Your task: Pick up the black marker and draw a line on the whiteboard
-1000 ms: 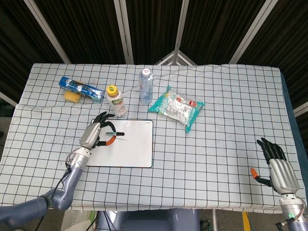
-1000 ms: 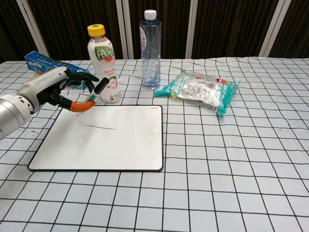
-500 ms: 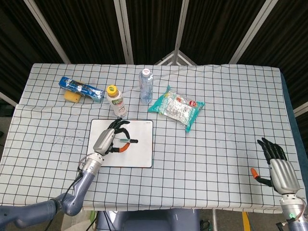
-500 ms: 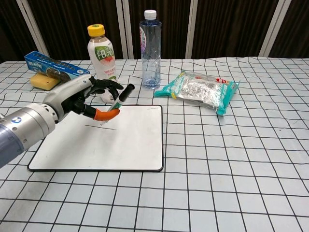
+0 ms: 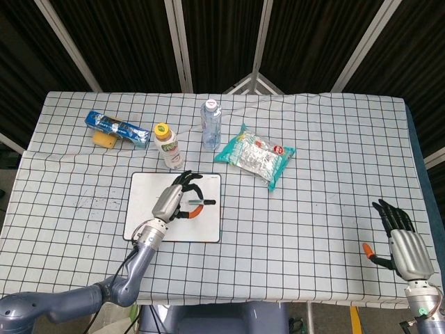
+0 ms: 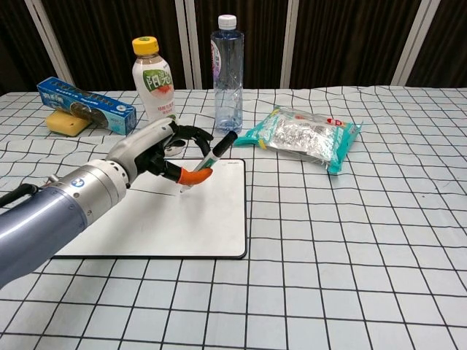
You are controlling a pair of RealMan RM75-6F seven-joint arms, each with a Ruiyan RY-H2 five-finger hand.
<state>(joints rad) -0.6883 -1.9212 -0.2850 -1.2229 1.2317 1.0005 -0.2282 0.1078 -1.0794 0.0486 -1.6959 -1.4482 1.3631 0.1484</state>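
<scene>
The left robot hand [image 6: 157, 149] pinches the black marker [image 6: 208, 160] between thumb and fingers, tilted, its tip on the whiteboard [image 6: 204, 219], which lies toward the counter's [image 5: 313, 202] left front. A thin dark line [image 6: 149, 192] shows on the whiteboard. The right robot hand [image 5: 402, 240] rests spread, holding nothing, near the counter's front right corner.
</scene>
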